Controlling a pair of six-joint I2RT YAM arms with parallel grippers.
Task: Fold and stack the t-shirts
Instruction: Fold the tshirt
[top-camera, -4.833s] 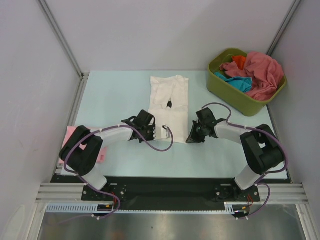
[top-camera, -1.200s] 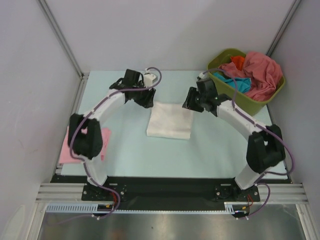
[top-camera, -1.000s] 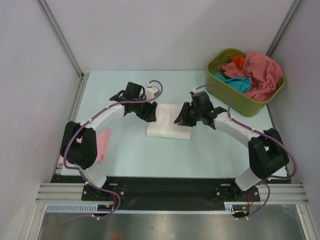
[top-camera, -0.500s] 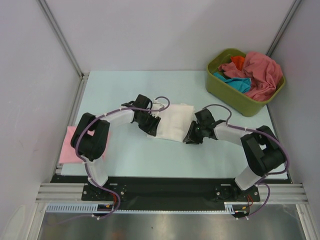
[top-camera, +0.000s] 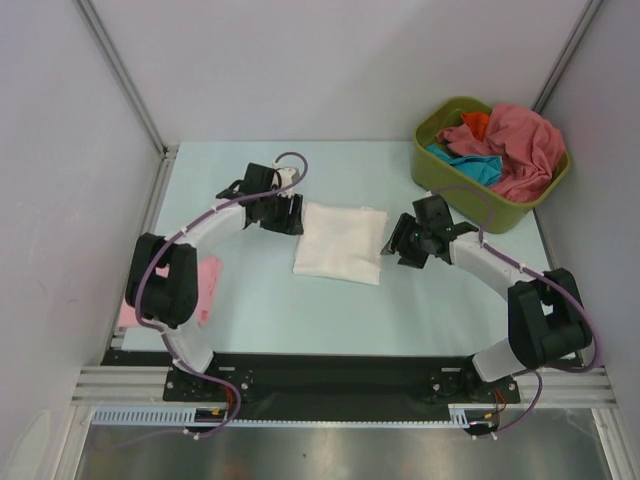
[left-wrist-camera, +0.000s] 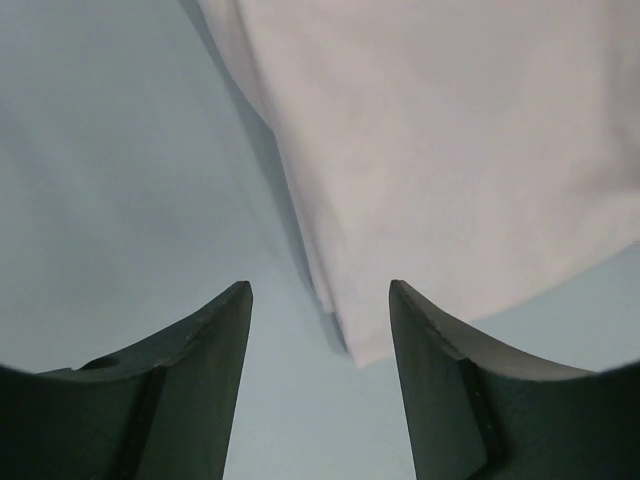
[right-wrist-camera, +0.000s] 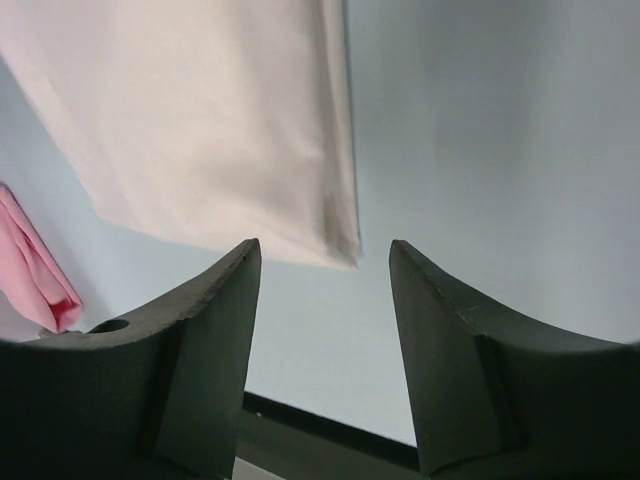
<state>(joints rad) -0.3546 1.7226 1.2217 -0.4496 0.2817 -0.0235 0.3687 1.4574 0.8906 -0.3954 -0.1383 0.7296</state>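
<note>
Left gripper (left-wrist-camera: 320, 290) and right gripper (right-wrist-camera: 325, 245) both hung spread apart, holding nothing, folded white t-shirt (top-camera: 340, 243) just ahead of each.

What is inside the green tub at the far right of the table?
A crumpled rose-red t-shirt fills most of the tub, with teal cloth beside it and orange cloth at the back. Anything beneath them is covered.

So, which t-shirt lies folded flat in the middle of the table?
The white t-shirt, a folded rectangle at the centre. The pink t-shirt lies at the left edge; the rest are heaped in the olive tub.
</note>
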